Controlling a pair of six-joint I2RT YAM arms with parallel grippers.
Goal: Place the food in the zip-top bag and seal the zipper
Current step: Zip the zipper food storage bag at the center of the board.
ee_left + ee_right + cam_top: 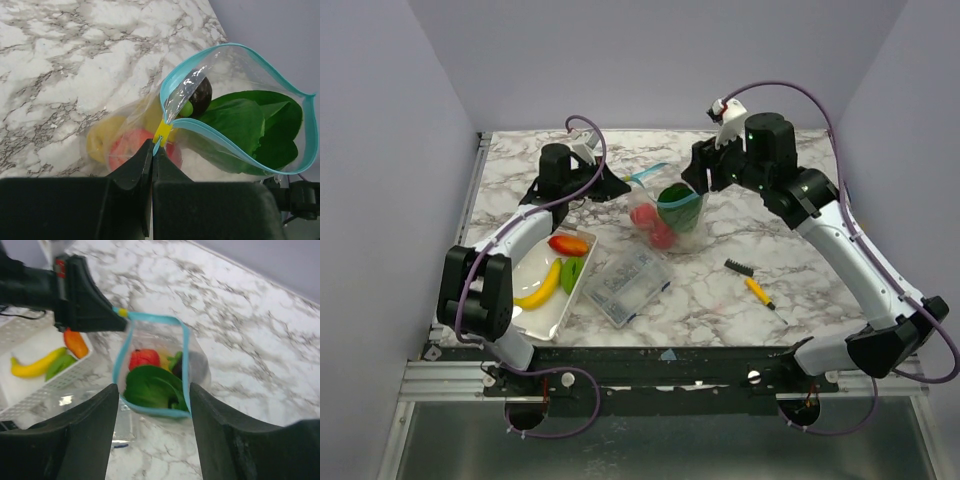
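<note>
Left gripper [152, 150]: closed, pinching zipper [155, 316] end.
Right gripper [152, 390]: open, above bag [199, 365] mouth.
Bag: mid-table, mouth open, leaf [150, 385] and apples [648, 218] inside.
Tray [545, 325]: banana [542, 287], green piece [572, 270], orange-red piece [568, 244].

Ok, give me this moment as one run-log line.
left pincer: shut on zipper | right pincer: open above zip-top bag | bag: unsealed, leafy green, red apple inside | white tray: holds banana

Glossy plastic bag [220, 75] (smooth marbled table [75, 75])
</note>
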